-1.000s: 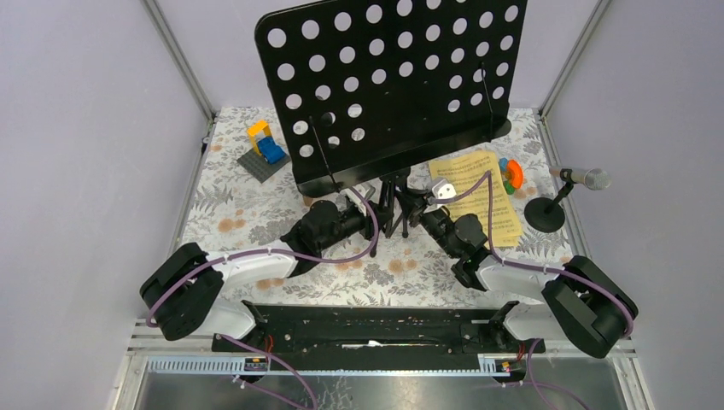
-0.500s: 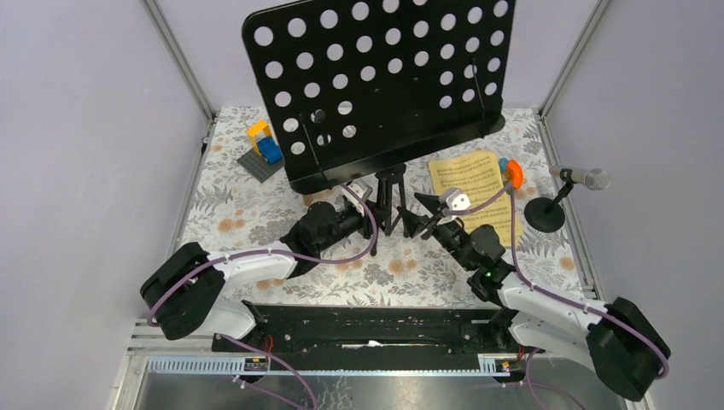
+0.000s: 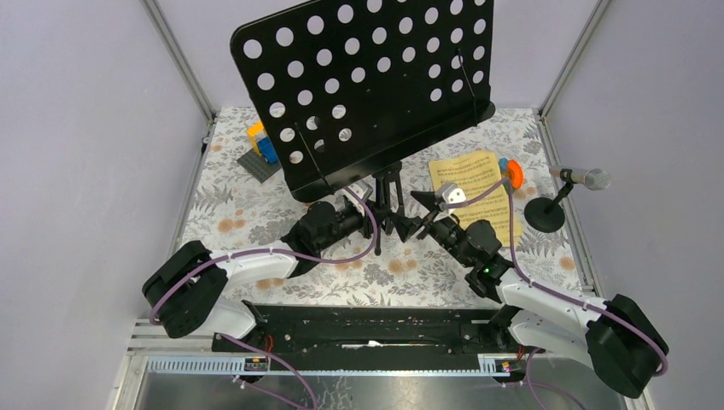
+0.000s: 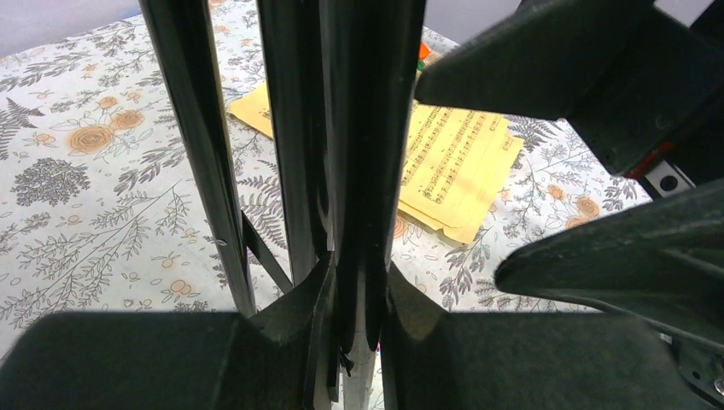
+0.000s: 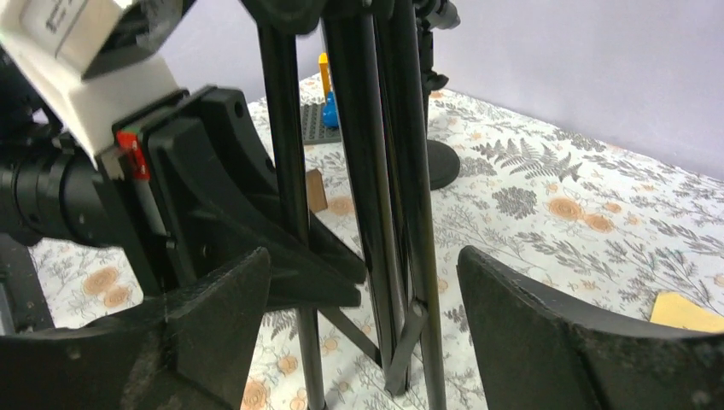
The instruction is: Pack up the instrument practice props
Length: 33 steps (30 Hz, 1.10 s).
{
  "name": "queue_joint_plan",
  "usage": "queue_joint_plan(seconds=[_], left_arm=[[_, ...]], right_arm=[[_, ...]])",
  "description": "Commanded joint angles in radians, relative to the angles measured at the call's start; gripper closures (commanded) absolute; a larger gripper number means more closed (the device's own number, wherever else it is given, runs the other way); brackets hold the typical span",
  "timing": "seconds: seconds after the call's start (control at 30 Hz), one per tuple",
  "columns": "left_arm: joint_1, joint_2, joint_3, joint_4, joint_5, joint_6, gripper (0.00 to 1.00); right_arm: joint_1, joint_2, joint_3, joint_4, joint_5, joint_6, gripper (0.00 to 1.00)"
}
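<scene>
Left pincer (image 4: pixel 354 329) is clamped on the music rack (image 3: pixel 410 132) at its tripod legs (image 4: pixel 367 128) (rack tilted); right pincer (image 5: pixel 363 273) stands apart, straddling them without contact.

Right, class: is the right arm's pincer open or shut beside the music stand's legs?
Open. On the right pincer, the fingers stand wide apart, with the stand's black legs between them.
</scene>
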Motion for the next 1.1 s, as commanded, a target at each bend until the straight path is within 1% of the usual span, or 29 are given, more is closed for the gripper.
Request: queue_joint_plan(seconds=[0.0,0.13,0.27,0.43,0.6,0.67,0.9,1.07], left_arm=[[-0.005,0.021,-0.008,-0.086,0.058,-0.001,1.00],[-0.010,0.019,-0.006,-0.101,0.068,0.011,1.00],[-0.016,0.024,-0.004,-0.106,0.077,0.019,1.00],[-0.025,0.041,0.010,-0.112,0.086,0.022,1.00],[-0.036,0.054,0.021,-0.120,0.088,0.027,1.00],[-0.040,0.055,0.023,-0.123,0.090,0.028,1.00],[-0.045,0.042,0.005,-0.128,0.089,0.027,1.00],[-0.044,0.039,-0.001,-0.129,0.102,0.028,0.99]], right_arm=[[0.008,0.054,0.097,0.106,-0.010,0.042,0.12],[0.009,0.091,0.128,0.137,0.012,0.048,0.11],[0.008,0.102,0.145,0.153,-0.013,0.056,0.10],[0.009,0.110,0.160,0.176,-0.003,0.068,0.09],[0.009,0.158,0.192,0.195,0.009,0.065,0.09],[0.009,0.184,0.194,0.222,0.024,0.058,0.09],[0.009,0.280,0.196,0.301,0.165,0.013,0.11],[0.010,0.367,0.191,0.371,0.172,0.011,0.12]])
